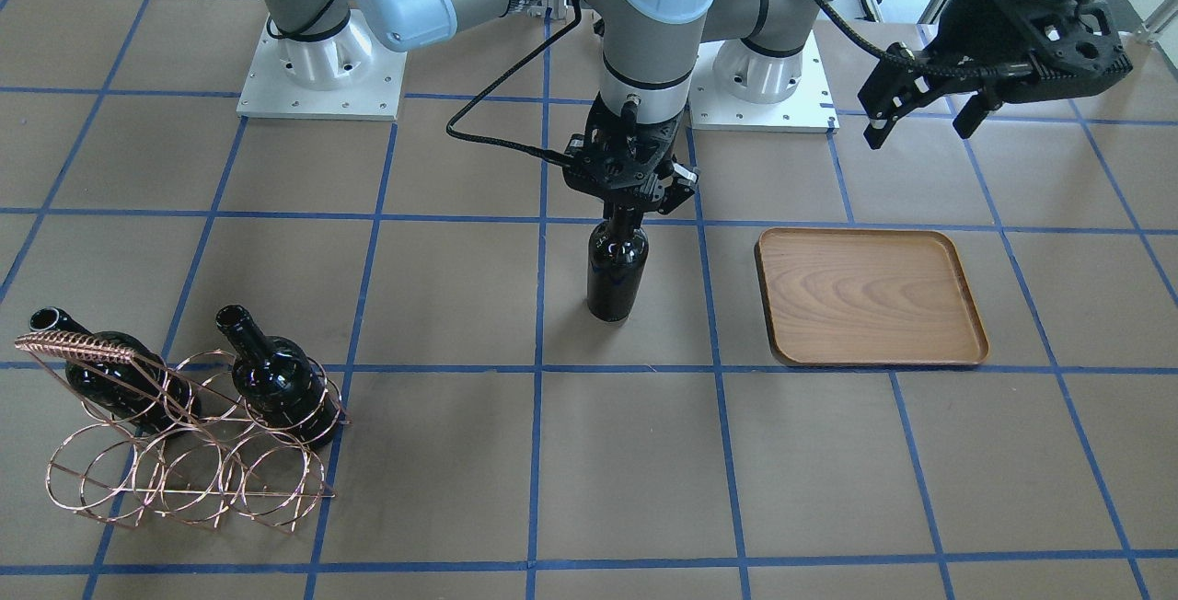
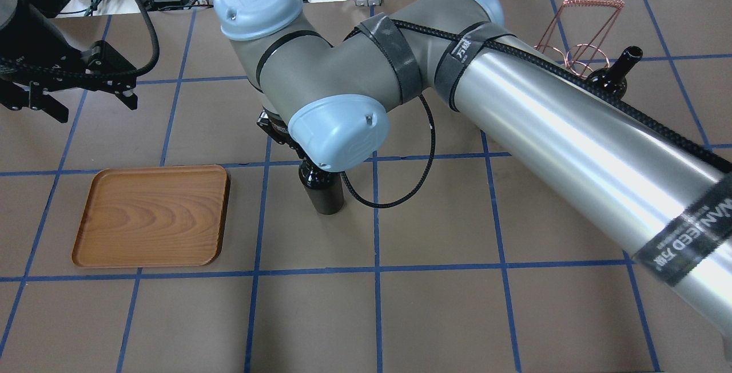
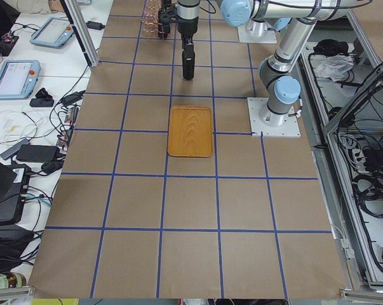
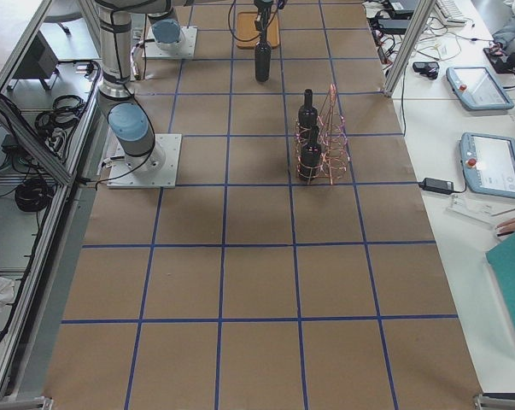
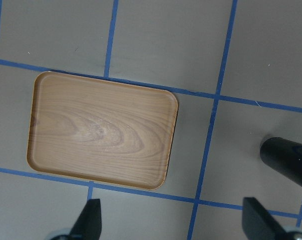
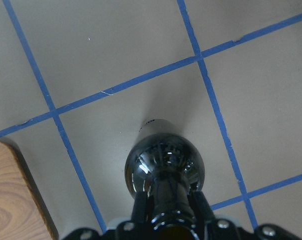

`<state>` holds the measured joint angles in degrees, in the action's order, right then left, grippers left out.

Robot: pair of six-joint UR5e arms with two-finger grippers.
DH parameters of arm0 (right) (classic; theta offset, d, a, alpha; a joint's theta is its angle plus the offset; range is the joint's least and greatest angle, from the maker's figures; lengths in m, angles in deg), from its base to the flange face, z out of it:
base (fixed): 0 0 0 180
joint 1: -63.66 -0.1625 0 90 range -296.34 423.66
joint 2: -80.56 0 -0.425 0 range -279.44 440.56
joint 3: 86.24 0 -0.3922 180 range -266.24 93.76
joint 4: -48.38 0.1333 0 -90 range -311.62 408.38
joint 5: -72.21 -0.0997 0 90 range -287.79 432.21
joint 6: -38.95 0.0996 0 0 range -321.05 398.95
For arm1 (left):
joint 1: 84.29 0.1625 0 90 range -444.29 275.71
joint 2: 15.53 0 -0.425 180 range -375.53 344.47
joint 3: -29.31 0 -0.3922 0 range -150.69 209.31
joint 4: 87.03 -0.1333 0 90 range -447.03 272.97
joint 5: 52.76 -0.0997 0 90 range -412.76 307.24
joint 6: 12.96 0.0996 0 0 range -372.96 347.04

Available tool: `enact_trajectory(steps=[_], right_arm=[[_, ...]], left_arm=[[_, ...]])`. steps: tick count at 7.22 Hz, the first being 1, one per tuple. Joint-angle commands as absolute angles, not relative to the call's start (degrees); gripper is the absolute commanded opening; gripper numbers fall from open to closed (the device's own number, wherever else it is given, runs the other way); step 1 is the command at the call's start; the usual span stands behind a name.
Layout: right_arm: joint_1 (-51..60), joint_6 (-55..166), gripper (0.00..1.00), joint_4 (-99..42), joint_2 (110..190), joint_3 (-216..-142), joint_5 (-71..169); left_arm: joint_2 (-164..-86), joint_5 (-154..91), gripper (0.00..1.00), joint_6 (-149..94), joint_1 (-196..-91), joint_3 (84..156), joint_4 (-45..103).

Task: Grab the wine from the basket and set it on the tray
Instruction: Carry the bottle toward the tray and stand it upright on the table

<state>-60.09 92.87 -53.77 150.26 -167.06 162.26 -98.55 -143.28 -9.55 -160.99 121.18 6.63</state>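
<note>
The right tool (image 1: pixel 629 206) points straight down, its two fingers clamped on the neck of a wine bottle (image 1: pixel 617 273), which stands upright directly beneath it. In the right wrist view the dark glass shoulder fills the space just below the fingers, which press on either side of the neck. Whether the bottle's base touches the counter (image 1: pixel 460 490) or sits just above it cannot be told. The bottle is outside both the basket and the tray. The tray (image 1: pixel 870 298) lies flat near this tool, on the side toward the left arm, with a strip of bare counter between its rim and the bottle. Nothing rests on its wooden surface. The basket (image 1: pixel 184 453) stands well apart from the right tool on the opposite side, with two other bottles (image 1: pixel 276 379) lying in its upper rings, necks slanting up. The left tool (image 1: pixel 920 129) hangs above the counter beyond the edge of the tray nearest the arm bases, its fingers spread apart and gripping nothing. Its wrist camera looks down on the tray, with the bottle at the view's edge.
</note>
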Motion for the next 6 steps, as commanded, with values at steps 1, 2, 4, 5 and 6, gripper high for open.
enact_trajectory(steps=[1,2,4,5,6], right_arm=[[-60.1,92.9,0.29,-53.8,149.7,-167.2,162.5],[-60.1,93.0,0.46,-53.9,149.6,-167.2,162.4],[-60.0,92.2,0.92,-60.5,149.7,-167.3,162.6],[-60.0,92.1,1.0,-60.9,150.3,-167.3,163.6],[-60.0,91.9,1.0,-60.4,151.0,-167.2,163.8]], left_arm=[[-98.4,-143.3,1.0,-9.5,-160.7,120.8,10.0],[-98.4,-143.3,1.0,-9.5,-160.7,120.7,10.1],[-98.6,-143.0,1.0,-9.4,-160.6,121.1,9.6],[-98.6,-143.2,1.0,-9.4,-160.6,121.1,9.5],[-98.8,-143.1,1.0,-9.4,-160.7,121.1,9.5]])
